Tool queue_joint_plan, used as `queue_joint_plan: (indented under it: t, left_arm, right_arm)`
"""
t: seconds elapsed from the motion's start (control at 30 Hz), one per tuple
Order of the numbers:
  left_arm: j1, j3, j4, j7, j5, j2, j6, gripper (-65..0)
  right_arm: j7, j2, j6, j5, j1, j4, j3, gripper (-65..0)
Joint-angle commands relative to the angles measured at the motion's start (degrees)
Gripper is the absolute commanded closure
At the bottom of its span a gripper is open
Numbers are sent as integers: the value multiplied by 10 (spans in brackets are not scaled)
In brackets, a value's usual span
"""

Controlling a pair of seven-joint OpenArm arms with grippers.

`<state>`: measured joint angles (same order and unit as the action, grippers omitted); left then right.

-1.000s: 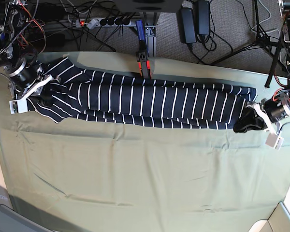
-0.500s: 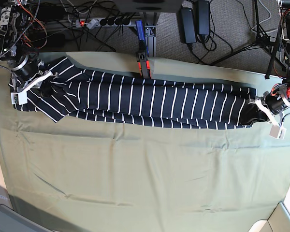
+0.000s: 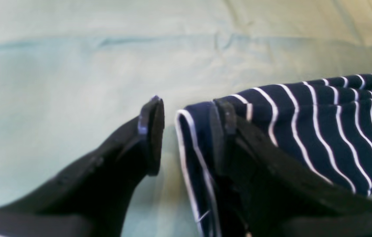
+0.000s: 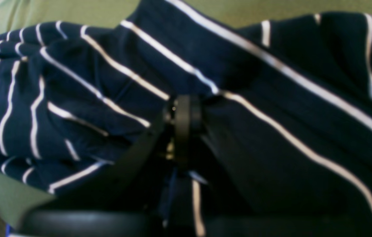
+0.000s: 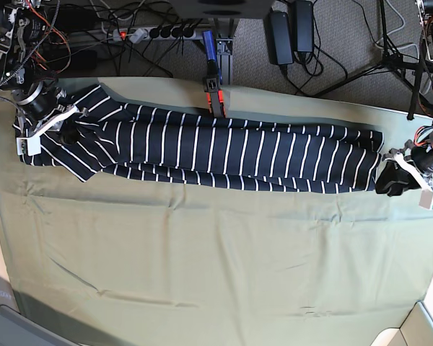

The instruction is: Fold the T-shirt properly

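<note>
Olive-green table cloth [image 5: 216,267] fills the lower frame of the base view, bare and faintly creased. Across the middle lies the T-shirt [image 5: 224,148], folded into a long band; at its right end the left gripper [image 5: 398,180] stands spread, the hem loose between its fingers [image 3: 151,131], while at upper left the right gripper [image 5: 49,126] pinches the fabric. Beyond, a power strip [image 5: 155,32] and cables [image 5: 325,58] crowd the floor.

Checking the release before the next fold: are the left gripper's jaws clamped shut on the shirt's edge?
No, the left gripper stands open, with the T-shirt edge loose between its jaws.
</note>
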<state>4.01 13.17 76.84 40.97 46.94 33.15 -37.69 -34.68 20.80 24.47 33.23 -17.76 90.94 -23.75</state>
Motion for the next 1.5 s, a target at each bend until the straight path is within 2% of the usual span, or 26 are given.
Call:
queue_joint_plan:
  t: [0.0, 0.1, 0.23, 0.3, 0.37, 0.47, 0.63, 0.77, 1.27, 1.47]
  left_arm:
    - [-8, 16, 8, -8, 9, 13, 4, -269]
    - [-8, 56, 8, 23, 52, 13, 4, -269]
    - [-4, 84, 8, 111, 127, 13, 4, -269]
    - [9, 84, 8, 125, 157, 13, -1, -269]
    - [27, 84, 8, 127, 178, 13, -21, -269]
    - [45, 84, 8, 151, 216, 13, -23, -273]
    - [51, 84, 8, 165, 229, 13, -23, -391]
    - [51, 83, 8, 195, 273, 13, -23, -394]
    - [52, 82, 7, 190, 273, -1, -23, -394]
    - [59, 81, 7, 166, 239, -12, -23, -394]
  right_arm:
    - [9, 10, 30, 2, 3, 5, -4, 0]
    - [9, 10, 30, 2, 3, 5, -4, 0]
    - [11, 10, 30, 2, 4, 5, -4, 0]
    - [10, 9, 30, 2, 8, 5, -4, 0]
    - [10, 10, 30, 2, 11, 5, -4, 0]
    - [11, 10, 30, 2, 12, 5, -4, 0]
    - [10, 9, 30, 2, 12, 5, -4, 0]
    - [10, 9, 30, 2, 12, 5, -4, 0]
    - [10, 9, 30, 2, 12, 5, -4, 0]
    - [10, 9, 30, 2, 12, 5, -4, 0]
